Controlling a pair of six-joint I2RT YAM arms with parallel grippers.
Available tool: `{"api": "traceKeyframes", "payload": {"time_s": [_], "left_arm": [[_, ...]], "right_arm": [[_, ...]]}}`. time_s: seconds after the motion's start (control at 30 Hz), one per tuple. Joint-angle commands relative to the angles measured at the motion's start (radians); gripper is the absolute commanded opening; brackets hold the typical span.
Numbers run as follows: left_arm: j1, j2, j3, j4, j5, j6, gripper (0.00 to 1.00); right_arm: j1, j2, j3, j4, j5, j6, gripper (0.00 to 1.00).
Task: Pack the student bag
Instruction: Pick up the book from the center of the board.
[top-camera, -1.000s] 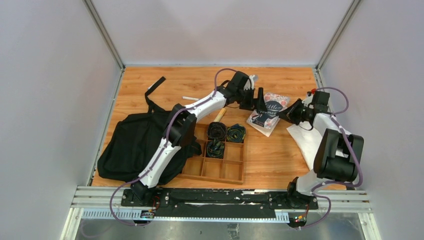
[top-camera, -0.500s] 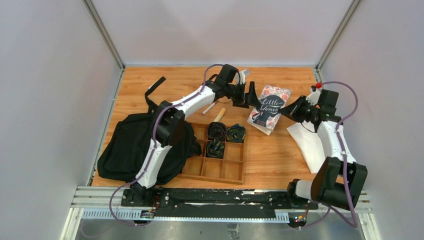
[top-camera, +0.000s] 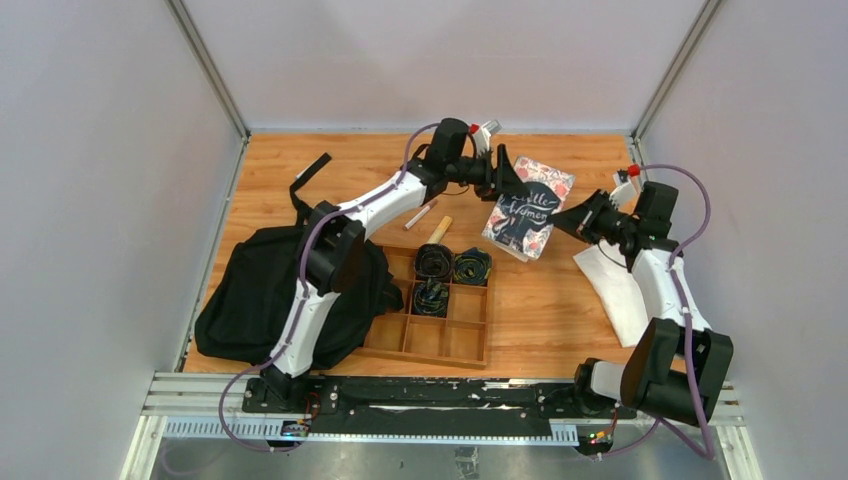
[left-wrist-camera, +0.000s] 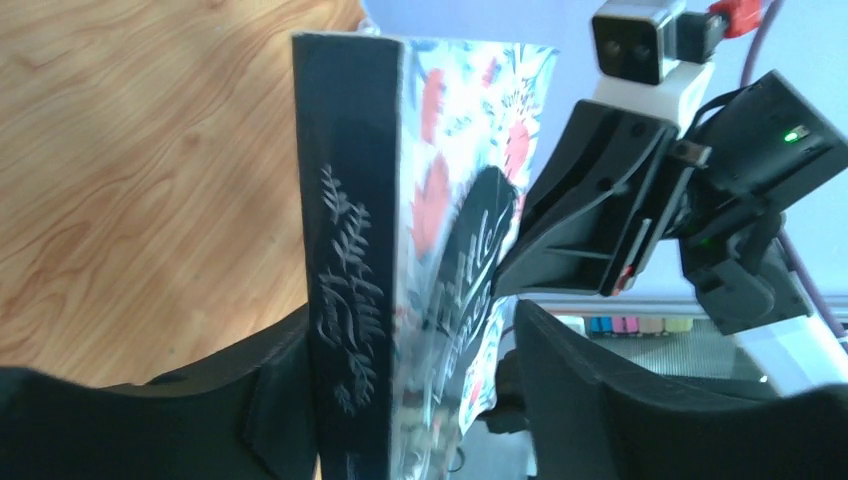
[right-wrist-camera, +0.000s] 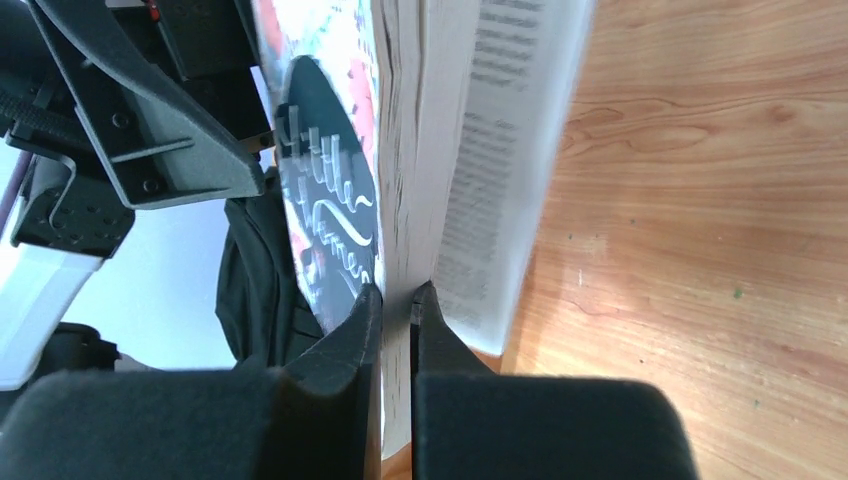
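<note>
My biggest worry is the student bag (top-camera: 255, 290) itself. It lies slumped at the left edge of the table (top-camera: 560, 310), partly under my left arm, and I can't make out an open mouth. A book pushed at limp fabric may just shove the bag about. The wooden tray (top-camera: 487, 322) sits right beside the bag, between it and the book, so a low carry could clip its rim or the rolled items in it.

Then the book (top-camera: 528, 205). It is held up off the table between both arms, and the right gripper (top-camera: 565, 218) is pinched tight on only the front cover and a block of pages. In the right wrist view the back pages fan loose outside that pinch. If it lets go early, the book could splay or drop.

The left gripper (top-camera: 503, 183) has its jaws spread around the spine end, one finger against the spine and a gap on the cover side, so it grips nothing yet. A skewed close could twist the book out of line.

From either gripper the bag is well apart — down and to the left, beyond the tray.
</note>
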Motion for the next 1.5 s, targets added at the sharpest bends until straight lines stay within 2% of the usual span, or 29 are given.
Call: {"api": "traceKeyframes", "payload": {"time_s": [0.0, 0.07, 0.1, 0.13, 0.2, 0.23, 0.3, 0.37, 0.4, 0.53, 0.7, 0.73, 0.97, 1.17, 1.47], "left_arm": [[-0.044, 0.023, 0.088, 0.079, 0.024, -0.101, 0.49], [-0.048, 0.021, 0.111, 0.080, -0.008, -0.123, 0.19], [-0.048, 0.018, 0.121, 0.081, -0.026, -0.139, 0.05], [-0.048, 0.008, 0.129, 0.084, -0.041, -0.149, 0.00], [-0.047, -0.024, 0.130, 0.084, -0.083, -0.157, 0.00], [-0.047, -0.052, 0.116, 0.084, -0.119, -0.155, 0.00], [-0.042, -0.116, 0.073, 0.087, -0.206, -0.160, 0.00], [-0.033, -0.179, 0.000, 0.117, -0.311, -0.220, 0.00], [-0.030, -0.211, -0.035, 0.147, -0.348, -0.253, 0.00], [-0.051, -0.324, -0.154, 0.242, -0.501, -0.326, 0.00], [-0.065, -0.391, -0.284, 0.494, -0.580, -0.465, 0.00], [-0.067, -0.392, -0.293, 0.528, -0.581, -0.484, 0.00], [-0.086, -0.387, -0.284, 0.545, -0.602, -0.476, 0.00], [-0.089, -0.394, -0.283, 0.547, -0.608, -0.476, 0.00], [-0.116, -0.414, -0.332, 0.589, -0.611, -0.481, 0.00]], "right_arm": [[0.018, 0.003, 0.025, 0.012, -0.078, 0.002, 0.00], [0.016, 0.004, 0.047, -0.049, -0.053, -0.020, 0.02], [0.015, 0.000, 0.061, -0.098, -0.031, -0.029, 0.17], [0.011, -0.010, 0.073, -0.124, -0.015, -0.034, 0.41], [-0.005, -0.052, 0.084, -0.162, 0.008, -0.029, 0.76], [-0.015, -0.079, 0.084, -0.177, 0.019, -0.020, 0.84], [-0.033, -0.153, 0.069, -0.198, 0.030, -0.003, 0.94], [-0.039, -0.247, 0.014, -0.170, 0.034, 0.059, 0.96], [-0.039, -0.300, -0.046, -0.089, 0.011, 0.140, 0.97], [-0.036, -0.549, -0.329, 0.404, 0.004, 0.526, 0.99], [-0.024, -0.579, -0.524, 0.805, 0.053, 0.794, 1.00], [-0.020, -0.577, -0.535, 0.842, 0.066, 0.824, 1.00], [0.060, -0.559, -0.483, 0.920, 0.135, 0.856, 1.00], [0.162, -0.523, -0.441, 0.931, 0.194, 0.805, 1.00], [0.243, -0.383, -0.363, 1.090, 0.254, 0.812, 0.99]]}}
